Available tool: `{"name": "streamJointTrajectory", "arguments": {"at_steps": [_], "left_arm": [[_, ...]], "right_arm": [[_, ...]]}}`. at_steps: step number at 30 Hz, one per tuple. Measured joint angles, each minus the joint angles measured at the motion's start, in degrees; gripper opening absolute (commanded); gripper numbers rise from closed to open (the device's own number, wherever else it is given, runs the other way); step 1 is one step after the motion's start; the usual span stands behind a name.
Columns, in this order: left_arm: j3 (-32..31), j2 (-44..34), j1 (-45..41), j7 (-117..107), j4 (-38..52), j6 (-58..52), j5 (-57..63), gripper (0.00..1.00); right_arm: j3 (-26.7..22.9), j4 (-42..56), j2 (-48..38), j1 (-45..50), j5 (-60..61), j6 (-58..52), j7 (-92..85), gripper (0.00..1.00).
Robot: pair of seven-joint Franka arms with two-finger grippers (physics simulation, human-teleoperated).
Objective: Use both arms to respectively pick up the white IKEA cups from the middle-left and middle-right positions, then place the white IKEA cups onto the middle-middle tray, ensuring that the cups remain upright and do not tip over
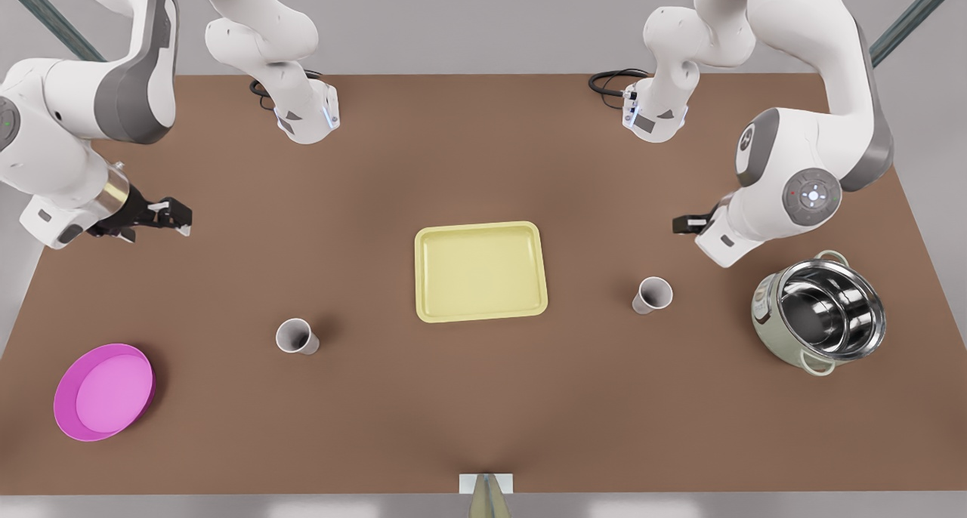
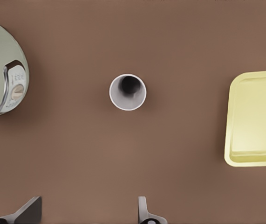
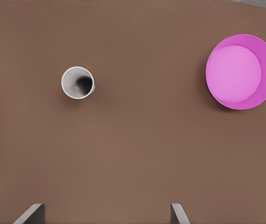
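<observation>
Two white cups stand upright on the brown table. One cup point(image 1: 653, 294) is at the front view's right of the pale yellow tray point(image 1: 480, 271); the other cup point(image 1: 297, 337) is at its left. My left gripper point(image 1: 681, 223) hangs above the table behind the right-hand cup point(image 2: 127, 92), open, with dark fingertips point(image 2: 30, 207) wide apart and nothing between them. My right gripper point(image 1: 177, 217) hovers at the front view's left, well behind the other cup point(image 3: 78, 82), also open and empty. The tray's edge point(image 2: 256, 121) shows beside the left gripper's cup.
A steel pot point(image 1: 820, 312) with pale green sides point(image 2: 0, 70) stands at the front view's right of the right-hand cup. A round magenta dish point(image 1: 104, 391) sits near the front left corner point(image 3: 241, 71). Both arm bases stand at the table's far edge.
</observation>
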Motion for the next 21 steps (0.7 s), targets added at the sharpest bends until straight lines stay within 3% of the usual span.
{"name": "streamJointTrajectory", "arguments": {"at_steps": [4,7,11,21], "left_arm": [[0.74,0.32,-0.15,-0.74,-2.24,2.58,0.16,1.00],[2.20,1.82,0.37,-1.12,-9.58,9.74,0.18,1.00],[2.88,3.29,0.46,-1.42,-17.64,21.85,-1.00,1.00],[2.98,6.02,0.40,-1.91,-23.53,41.74,-4.83,1.00]], "right_arm": [[-0.03,0.40,3.50,0.23,-0.01,1.30,-1.24,1.00],[0.27,5.31,15.91,1.87,0.41,3.94,-1.99,1.00],[0.33,6.55,26.30,2.97,3.04,12.10,-2.80,1.00],[0.39,4.80,35.18,3.42,7.29,23.61,-2.85,1.00]]}}
